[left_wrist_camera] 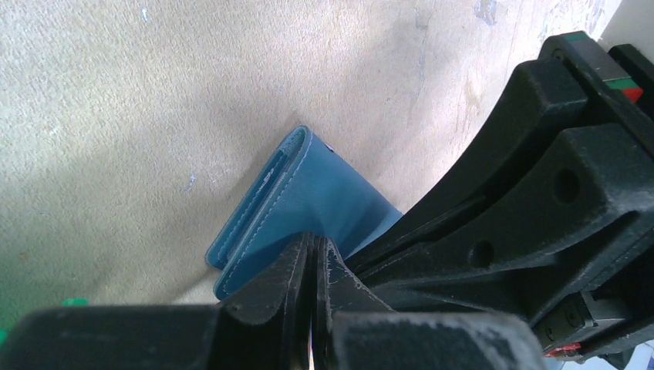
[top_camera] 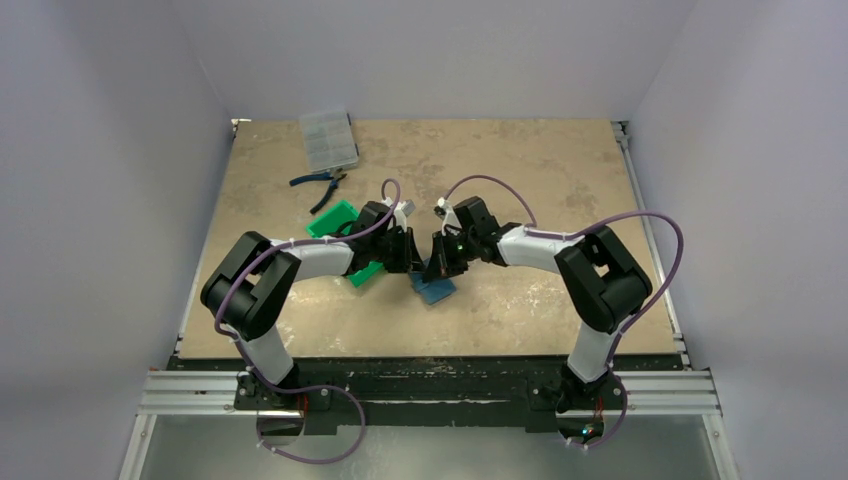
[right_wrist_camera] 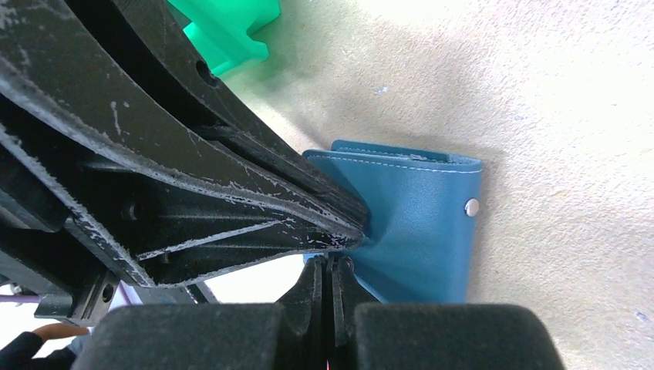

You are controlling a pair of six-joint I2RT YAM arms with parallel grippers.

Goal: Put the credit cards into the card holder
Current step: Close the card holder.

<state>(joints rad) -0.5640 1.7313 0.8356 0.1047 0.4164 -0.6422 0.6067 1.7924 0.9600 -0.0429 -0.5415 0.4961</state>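
Fingers (left_wrist_camera: pixel 281 281) of the left gripper (left_wrist_camera: pixel 312 245) are pressed together, with only a hairline slit between them, and they pinch the far part of the card holder (left_wrist_camera: pixel 316 196). The teal cover puckers into creases that run to the pinch. The right gripper (right_wrist_camera: pixel 332 266) comes in from the opposite side and is likewise squeezed tight. Its tips touch the holder's edge just beside the left gripper's tips; whether any of the cover lies between them cannot be made out. The two grippers meet nose to nose over the holder.

The card holder lies folded on the desk (top_camera: pixel 520 180), near the middle and toward the near side. Its stitched edges show, and a small silver stud (right_wrist_camera: pixel 471 206) sits near one corner of the cover. Just beside it, on the left arm's side, is a green tray (top_camera: pixel 333 219), partly hidden under the left wrist. Well apart, at the far left of the desk, a clear compartment box (top_camera: pixel 328 138) lies with blue-handled pliers (top_camera: pixel 320 180) just in front of it.
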